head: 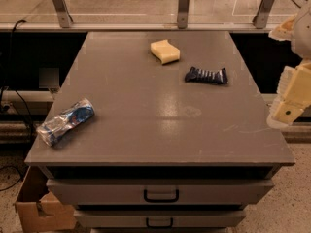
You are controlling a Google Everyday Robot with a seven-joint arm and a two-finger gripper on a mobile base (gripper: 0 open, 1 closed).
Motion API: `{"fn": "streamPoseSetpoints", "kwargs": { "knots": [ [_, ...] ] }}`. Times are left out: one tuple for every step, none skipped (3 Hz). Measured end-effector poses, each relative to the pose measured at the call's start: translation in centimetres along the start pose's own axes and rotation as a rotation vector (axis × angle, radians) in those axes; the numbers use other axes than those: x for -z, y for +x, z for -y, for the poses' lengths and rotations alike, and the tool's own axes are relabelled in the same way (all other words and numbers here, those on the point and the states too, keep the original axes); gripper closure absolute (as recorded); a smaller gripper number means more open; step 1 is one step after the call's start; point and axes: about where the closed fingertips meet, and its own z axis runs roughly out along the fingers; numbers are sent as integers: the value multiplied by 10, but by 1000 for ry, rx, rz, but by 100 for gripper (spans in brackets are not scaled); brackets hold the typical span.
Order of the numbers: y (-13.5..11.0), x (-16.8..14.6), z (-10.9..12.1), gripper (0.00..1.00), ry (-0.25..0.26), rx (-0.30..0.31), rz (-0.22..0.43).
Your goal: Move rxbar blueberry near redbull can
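The rxbar blueberry (206,75) is a flat dark navy wrapper with pale stripes, lying on the right back part of the grey table top (155,110). The redbull can (65,121) is a dented silver and blue can lying on its side near the front left corner. The gripper (290,101) is a cream-coloured piece at the right edge of the view, beside and off the table's right side, well right of the bar and holding nothing.
A pale yellow wavy sponge (165,51) lies at the back centre. The table has two drawers with black handles (161,195) in front. A cardboard box (36,210) stands on the floor at lower left. A glass rail with metal posts runs behind.
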Motion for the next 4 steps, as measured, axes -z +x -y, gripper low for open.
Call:
{"fn": "streamPoseSetpoints", "kwargs": {
  "knots": [
    [0, 0, 0, 0, 0, 0, 0],
    [-2, -11, 20, 0, -7, -3, 47],
    [-6, -45, 71, 0, -47, -15, 109],
    [-5, -94, 128, 0, -83, -55, 167]
  ]
}}
